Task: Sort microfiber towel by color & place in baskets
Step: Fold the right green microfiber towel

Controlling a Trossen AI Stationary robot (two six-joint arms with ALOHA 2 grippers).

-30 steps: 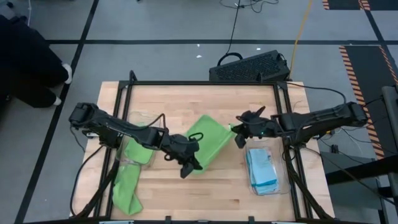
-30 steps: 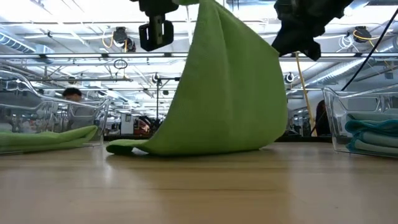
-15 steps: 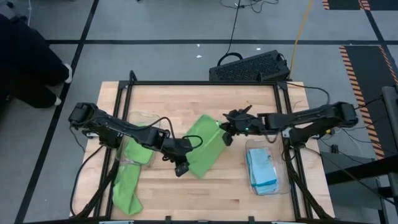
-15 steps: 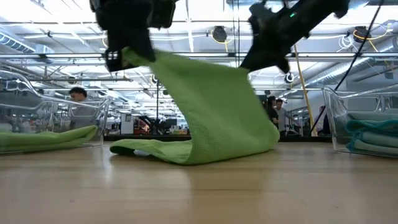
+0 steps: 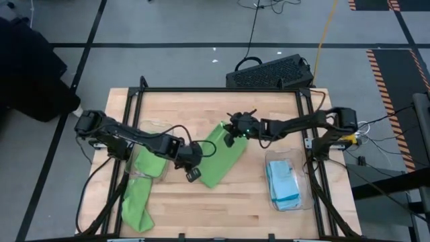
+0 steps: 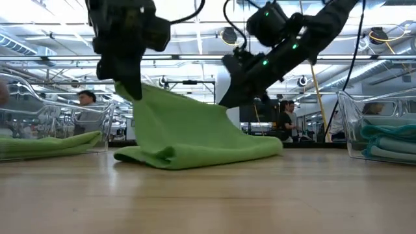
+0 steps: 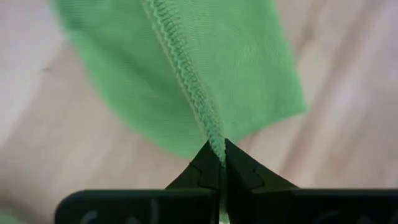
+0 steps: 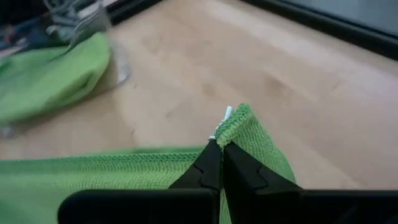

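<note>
Left end effector point(image 5: 190, 166) and right end effector point(image 5: 232, 134) each pinch a green towel point(image 5: 218, 158) edge between them, draping it to fold.

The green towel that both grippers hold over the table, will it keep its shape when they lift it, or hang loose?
Probably loose: the green towel sags between the left gripper and right gripper, its lower part folded on the table. It seems light, since thin edge pinches hold it. It will likely swing or crumple when moved.

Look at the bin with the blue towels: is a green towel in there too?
No, the clear bin by the right arm holds only light blue towels; the green ones lie elsewhere.
</note>
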